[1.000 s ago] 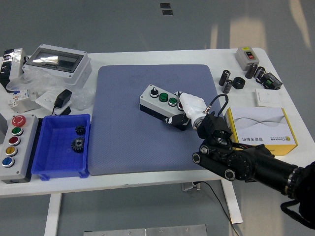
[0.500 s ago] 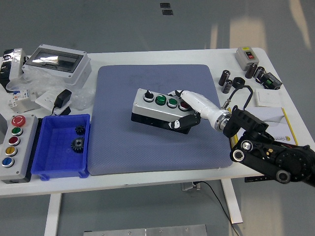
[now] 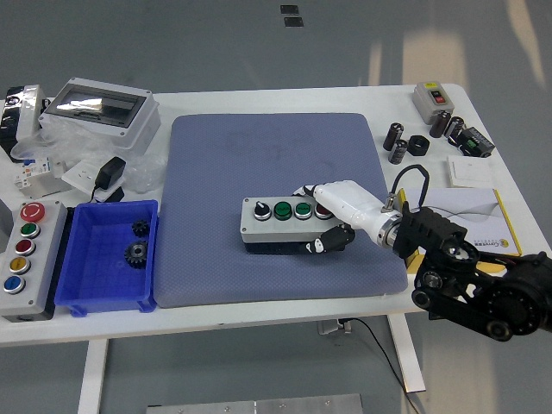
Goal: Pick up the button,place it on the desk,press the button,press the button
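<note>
A grey button box [image 3: 280, 226] with a black selector knob, two green buttons and a red button lies on the blue-grey mat [image 3: 276, 155], near its middle. My right hand [image 3: 332, 216] comes in from the lower right. Its white fingers [image 3: 343, 197] wrap over the box's right end, and the black thumb sits against the front face. The red button is partly hidden under the fingers. My left arm does not show.
A blue bin [image 3: 108, 259] with two gears stands at the left. A larger multi-button box [image 3: 21, 246] lies at the far left edge. A yellow-and-white carton [image 3: 483, 224] is at the right. Black cylinders [image 3: 398, 142] and a grey switch [image 3: 431, 99] sit at the back right.
My right hand has carried the button box toward the mat's front, turning it level. It now rests near the middle of the mat, still in my grasp.
</note>
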Robot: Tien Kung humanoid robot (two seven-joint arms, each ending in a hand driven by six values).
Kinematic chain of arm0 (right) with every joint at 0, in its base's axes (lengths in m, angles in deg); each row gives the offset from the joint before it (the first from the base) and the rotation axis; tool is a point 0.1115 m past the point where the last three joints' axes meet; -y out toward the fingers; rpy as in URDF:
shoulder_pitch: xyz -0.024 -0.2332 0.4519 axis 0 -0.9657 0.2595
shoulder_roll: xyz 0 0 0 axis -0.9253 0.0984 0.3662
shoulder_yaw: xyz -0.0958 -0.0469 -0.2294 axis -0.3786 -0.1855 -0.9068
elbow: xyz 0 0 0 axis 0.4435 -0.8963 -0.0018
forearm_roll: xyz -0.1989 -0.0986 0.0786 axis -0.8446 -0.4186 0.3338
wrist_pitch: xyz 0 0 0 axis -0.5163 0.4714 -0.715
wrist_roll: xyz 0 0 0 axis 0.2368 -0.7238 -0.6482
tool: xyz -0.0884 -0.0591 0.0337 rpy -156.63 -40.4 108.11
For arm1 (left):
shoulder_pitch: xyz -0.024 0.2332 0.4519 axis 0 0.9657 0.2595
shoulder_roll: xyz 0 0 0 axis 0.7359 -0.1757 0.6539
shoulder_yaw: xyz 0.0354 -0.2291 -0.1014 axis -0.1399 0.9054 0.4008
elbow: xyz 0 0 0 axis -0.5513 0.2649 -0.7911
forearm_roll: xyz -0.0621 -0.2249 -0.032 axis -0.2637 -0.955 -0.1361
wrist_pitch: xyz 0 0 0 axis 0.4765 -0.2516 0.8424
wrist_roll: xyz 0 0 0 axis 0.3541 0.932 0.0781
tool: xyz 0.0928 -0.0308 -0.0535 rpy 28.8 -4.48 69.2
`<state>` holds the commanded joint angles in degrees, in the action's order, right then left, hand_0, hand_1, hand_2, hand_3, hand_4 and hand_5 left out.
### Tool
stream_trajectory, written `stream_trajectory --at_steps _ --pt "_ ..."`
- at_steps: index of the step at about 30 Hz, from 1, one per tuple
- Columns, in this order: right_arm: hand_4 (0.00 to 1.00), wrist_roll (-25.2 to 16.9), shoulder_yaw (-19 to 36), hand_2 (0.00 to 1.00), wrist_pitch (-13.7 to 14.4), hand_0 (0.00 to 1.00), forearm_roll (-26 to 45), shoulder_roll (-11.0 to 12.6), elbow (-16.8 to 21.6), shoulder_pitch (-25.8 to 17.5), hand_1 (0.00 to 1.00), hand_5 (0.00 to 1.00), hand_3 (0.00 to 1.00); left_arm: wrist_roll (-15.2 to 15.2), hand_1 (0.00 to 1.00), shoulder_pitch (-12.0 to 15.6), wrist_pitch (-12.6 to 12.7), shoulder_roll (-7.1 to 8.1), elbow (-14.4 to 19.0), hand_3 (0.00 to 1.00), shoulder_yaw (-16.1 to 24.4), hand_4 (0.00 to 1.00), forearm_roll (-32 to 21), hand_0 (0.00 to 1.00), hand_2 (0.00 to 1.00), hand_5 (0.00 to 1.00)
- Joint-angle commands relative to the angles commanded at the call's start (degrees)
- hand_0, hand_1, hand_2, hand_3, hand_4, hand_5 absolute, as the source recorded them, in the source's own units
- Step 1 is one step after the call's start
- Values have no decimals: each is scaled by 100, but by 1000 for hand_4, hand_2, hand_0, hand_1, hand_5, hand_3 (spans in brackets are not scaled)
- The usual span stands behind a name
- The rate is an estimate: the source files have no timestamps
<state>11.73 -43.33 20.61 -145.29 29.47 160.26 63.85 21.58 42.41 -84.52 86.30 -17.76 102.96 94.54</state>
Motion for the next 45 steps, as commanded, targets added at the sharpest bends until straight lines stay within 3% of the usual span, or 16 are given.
stream_trajectory --at_steps 4,5,10,11,16,17,22,23,28,29,45 --pt "162 92 -3 548 67 513 318 32 20 -72 518 2 457 1 586 -6 -4 -1 0 588 -2 586 16 638 533 143" --pt "2 109 -5 716 75 719 433 45 24 -89 699 43 699 -1 589 -8 -5 -1 0 587 1 596 21 638 533 162" --pt "2 89 -21 716 99 719 872 80 16 -112 699 43 699 -15 589 -20 -6 8 0 587 6 596 38 638 533 162" --pt "279 81 -23 872 96 901 913 83 14 -109 863 2 904 -16 586 -21 -6 10 0 585 8 597 44 638 531 168" --pt "279 41 -23 872 103 901 1013 107 9 -88 863 2 904 -18 586 -26 -9 19 0 585 28 597 79 638 531 168" --pt "346 38 -26 919 108 926 1017 111 10 -84 912 2 991 -19 585 -27 -10 20 0 585 28 591 83 637 530 167" --pt "346 34 -50 919 128 926 1017 136 28 -61 912 2 991 -18 585 -25 -19 21 0 585 34 591 104 637 530 167" --pt "413 37 -57 980 126 985 1026 140 30 -57 955 25 998 -17 584 -23 -21 21 0 584 34 589 106 636 530 167" --pt "413 28 -97 980 103 985 1112 169 47 -35 955 25 998 -14 584 -5 -30 21 0 584 41 589 121 636 530 167" --pt "460 25 -101 997 98 998 1126 177 52 -30 971 7 998 -15 583 -2 -30 20 0 583 42 587 120 637 530 167" --pt "499 -109 -158 998 50 998 1230 279 51 69 972 2 998 -25 578 25 -90 1 0 584 85 565 189 632 527 144"
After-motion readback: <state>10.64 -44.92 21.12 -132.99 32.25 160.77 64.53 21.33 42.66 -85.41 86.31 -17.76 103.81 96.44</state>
